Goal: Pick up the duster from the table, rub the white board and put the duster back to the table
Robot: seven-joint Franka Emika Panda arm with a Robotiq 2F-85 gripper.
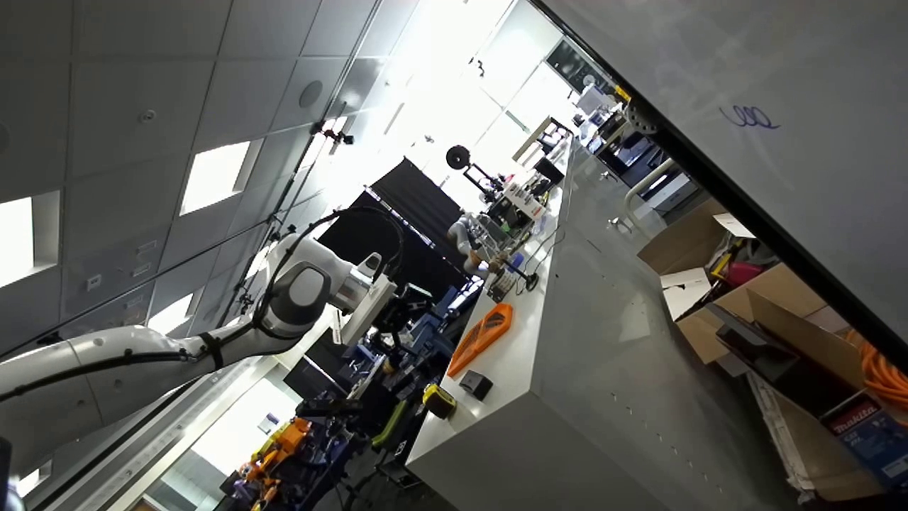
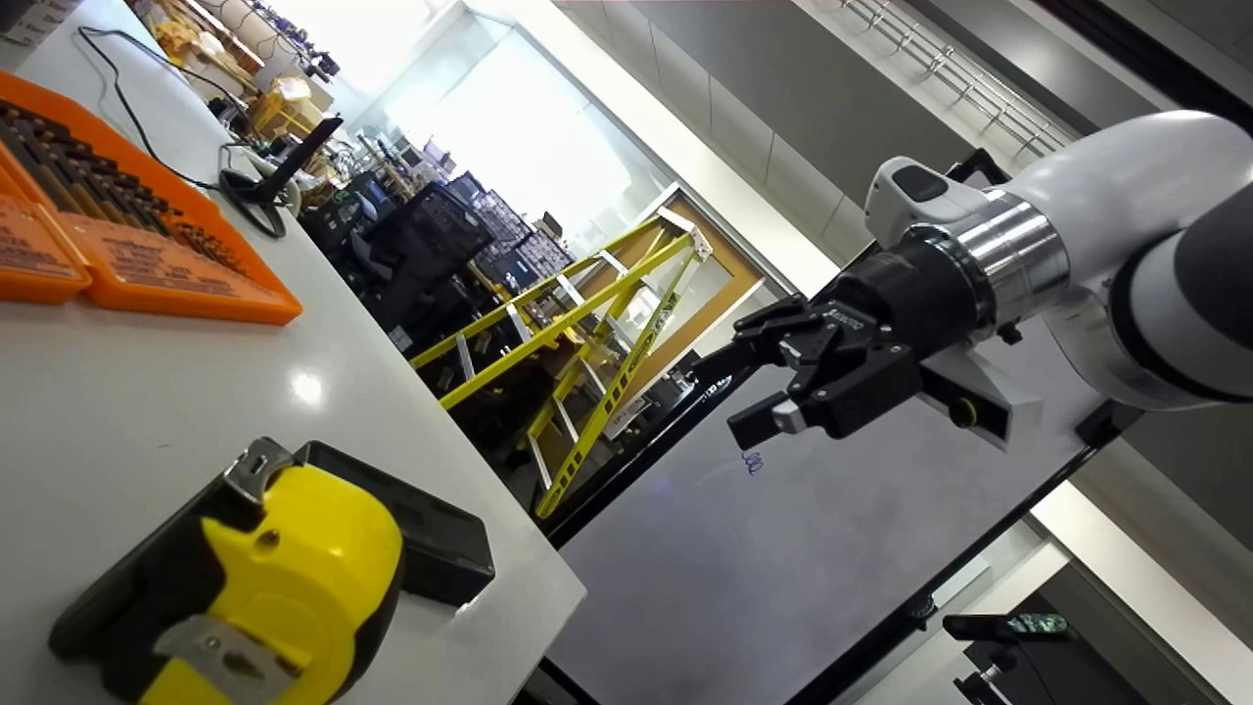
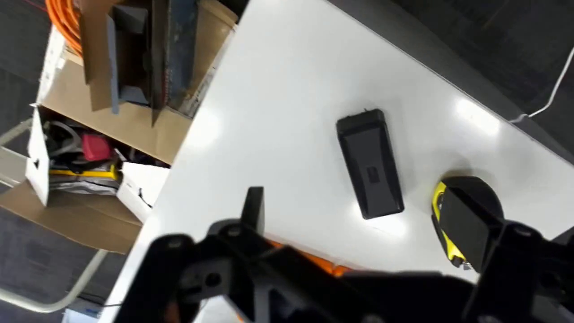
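While the jaws stand apart, the duster (image 3: 370,166) lies on the bench (image 3: 278,134); in the wrist view one jaw partly hides the tape measure (image 3: 480,193) beside it. In an exterior view the white board (image 1: 816,184), well apart from the duster, is cut off.

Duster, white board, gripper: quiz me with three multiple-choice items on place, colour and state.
1. Where is the duster? A: inside a cardboard box. B: on the table. C: on the floor.
2. What colour is the scribble on the white board? A: green. B: red. C: blue-violet.
3. How is the gripper? A: open. B: shut on the duster. C: shut, holding nothing.

1 B: the wrist view shows it lying there.
2 C: both exterior views show blue-violet strokes.
3 A: its fingers stand wide apart in the wrist view.
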